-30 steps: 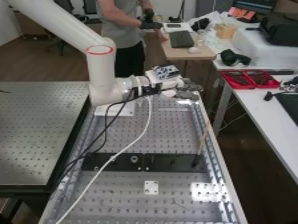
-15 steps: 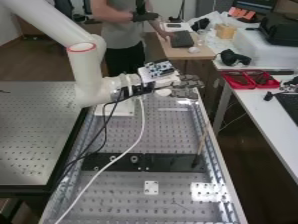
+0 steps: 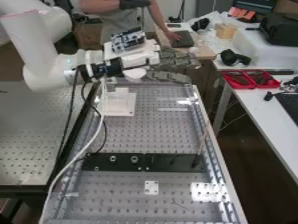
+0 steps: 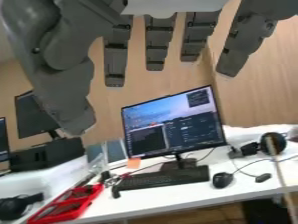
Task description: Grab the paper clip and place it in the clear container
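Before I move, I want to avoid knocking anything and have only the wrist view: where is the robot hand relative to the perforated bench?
Observer: In the high view, the robot hand is raised at the far end of the perforated bench.
Operator: What lies across the bench?
Observer: A black strip, in the half nearer the high camera.
Operator: And nearer that camera than the strip?
Observer: A small white plate, lying flat.

- Dark brown floor [image 3: 245, 157] between bench [image 3: 156, 135] and white desk [image 3: 259, 114]
- Perforated metal bench, bright glare near its near end
- Second perforated bench [image 3: 33, 140] beside it
- Wooden table [image 3: 207, 54] beyond
- Monitor [image 4: 174, 127] on white desk
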Motion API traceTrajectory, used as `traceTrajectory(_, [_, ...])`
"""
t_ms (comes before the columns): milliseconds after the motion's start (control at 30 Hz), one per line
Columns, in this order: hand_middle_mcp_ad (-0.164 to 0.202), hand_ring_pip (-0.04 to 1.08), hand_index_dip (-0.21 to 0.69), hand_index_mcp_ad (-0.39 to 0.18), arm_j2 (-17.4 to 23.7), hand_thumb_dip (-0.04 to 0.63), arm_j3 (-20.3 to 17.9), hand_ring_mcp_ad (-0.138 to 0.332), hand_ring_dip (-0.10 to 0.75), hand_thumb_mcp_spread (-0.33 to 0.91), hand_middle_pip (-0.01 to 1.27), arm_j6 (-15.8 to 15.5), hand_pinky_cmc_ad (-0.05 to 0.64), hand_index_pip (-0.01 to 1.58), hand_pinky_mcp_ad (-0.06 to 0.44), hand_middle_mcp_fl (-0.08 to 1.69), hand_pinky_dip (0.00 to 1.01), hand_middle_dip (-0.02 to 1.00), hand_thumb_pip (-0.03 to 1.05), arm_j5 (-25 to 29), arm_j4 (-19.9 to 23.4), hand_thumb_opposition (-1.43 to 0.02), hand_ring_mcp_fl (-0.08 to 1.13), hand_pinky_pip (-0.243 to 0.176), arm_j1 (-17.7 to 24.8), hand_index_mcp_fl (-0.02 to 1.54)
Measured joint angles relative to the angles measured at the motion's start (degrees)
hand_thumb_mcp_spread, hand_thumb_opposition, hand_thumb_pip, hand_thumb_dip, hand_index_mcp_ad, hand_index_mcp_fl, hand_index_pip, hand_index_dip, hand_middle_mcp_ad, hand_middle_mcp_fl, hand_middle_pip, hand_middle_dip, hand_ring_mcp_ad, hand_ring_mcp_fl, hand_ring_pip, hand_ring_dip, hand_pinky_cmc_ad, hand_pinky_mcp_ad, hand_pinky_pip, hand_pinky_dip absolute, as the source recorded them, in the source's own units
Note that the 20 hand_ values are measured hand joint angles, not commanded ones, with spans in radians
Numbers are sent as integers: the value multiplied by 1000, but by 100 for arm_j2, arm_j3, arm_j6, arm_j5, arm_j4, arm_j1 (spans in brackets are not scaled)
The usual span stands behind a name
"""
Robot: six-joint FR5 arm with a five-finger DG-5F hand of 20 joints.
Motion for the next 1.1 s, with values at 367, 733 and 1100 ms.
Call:
traceTrajectory(367, [5, 91, -12, -206, 557, 239, -81, 96, 99, 316, 126, -449, 365, 468, 264, 75, 370, 175, 668, 222, -685, -747, -2, -75, -329, 192])
traceTrajectory(733, [5, 91, 5, -206, 676, 239, -44, 96, 99, 316, 126, -575, 367, 450, 264, 79, 370, 176, 653, 255, -851, -747, -2, -75, -405, 197])
traceTrajectory(1100, [5, 91, 17, -206, 740, 239, -27, 96, 99, 316, 126, -648, 367, 433, 264, 75, 370, 175, 653, 280, -904, -747, -2, -75, -393, 204])
